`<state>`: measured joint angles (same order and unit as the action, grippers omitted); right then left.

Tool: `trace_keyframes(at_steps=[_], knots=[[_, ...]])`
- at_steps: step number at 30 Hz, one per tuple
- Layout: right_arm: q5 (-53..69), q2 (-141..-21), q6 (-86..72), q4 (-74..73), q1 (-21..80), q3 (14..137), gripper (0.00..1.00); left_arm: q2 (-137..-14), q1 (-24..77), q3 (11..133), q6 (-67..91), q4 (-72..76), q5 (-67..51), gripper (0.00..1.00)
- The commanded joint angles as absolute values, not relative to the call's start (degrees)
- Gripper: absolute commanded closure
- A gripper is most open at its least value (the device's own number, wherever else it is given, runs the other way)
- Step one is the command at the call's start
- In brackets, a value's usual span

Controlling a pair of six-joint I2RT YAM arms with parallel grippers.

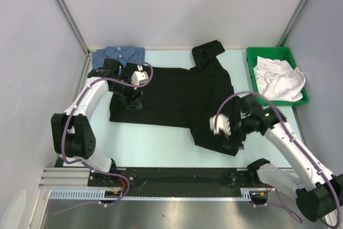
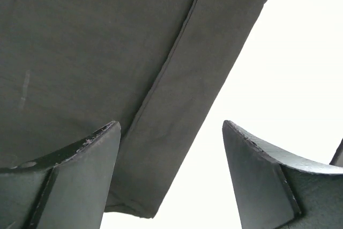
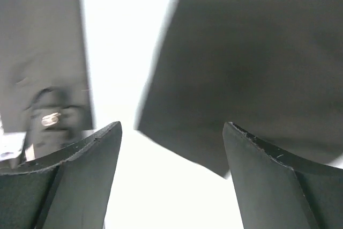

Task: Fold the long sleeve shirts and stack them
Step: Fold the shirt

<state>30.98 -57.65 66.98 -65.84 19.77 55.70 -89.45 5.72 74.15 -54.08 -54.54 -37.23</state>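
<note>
A large black shirt [image 1: 177,97] lies spread flat across the table, one sleeve reaching to the back right and one to the front right. A folded blue shirt [image 1: 119,55] lies at the back left corner. My left gripper [image 1: 133,102] is open and empty over the black shirt's left edge; its wrist view shows a hemmed strip of black cloth [image 2: 177,105] below the fingers. My right gripper [image 1: 231,142] is open and empty over the front right sleeve end, with black cloth [image 3: 252,68] below it.
A green bin [image 1: 302,98] holding crumpled white cloth [image 1: 278,78] stands at the back right. Grey walls with metal posts close in the table's back and sides. A black rail runs along the near edge.
</note>
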Motion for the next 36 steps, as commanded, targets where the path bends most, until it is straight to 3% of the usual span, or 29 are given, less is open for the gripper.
trace_keyframes(at_steps=[1,6,15,18,20,21,23,30,36], knots=[[24.18,-57.56,66.11,-66.11,32.32,46.68,0.19,-89.22,5.10,72.34,-50.36,-51.59,-40.43,0.18],[16.71,-64.85,55.47,-55.84,43.84,41.58,0.23,-85.44,5.10,69.00,-50.62,-50.63,-38.59,0.16],[5.28,-74.43,50.54,-40.70,46.93,35.34,0.28,-77.97,5.10,63.73,-51.94,-52.91,-38.85,0.16],[2.29,-77.24,50.27,-37.89,47.11,33.75,0.43,-76.56,5.10,62.58,-51.77,-52.82,-39.28,0.16],[1.23,-78.92,49.22,-37.18,47.81,33.57,0.60,-76.20,5.10,62.75,-51.24,-52.74,-39.90,0.16],[1.23,-79.19,48.70,-37.26,47.90,33.92,0.78,-76.11,5.10,62.84,-50.81,-52.73,-39.99,0.15],[3.24,-79.19,47.29,-40.32,48.25,35.32,0.98,-76.29,5.10,63.54,-50.54,-53.00,-40.34,0.15],[18.09,-65.40,50.71,-60.71,48.52,48.93,1.00,-77.87,5.10,66.27,-53.35,-55.98,-41.13,0.15],[32.23,-68.28,56.68,-74.44,42.75,58.87,1.00,-81.12,5.10,70.83,-54.49,-57.83,-41.75,0.14]])
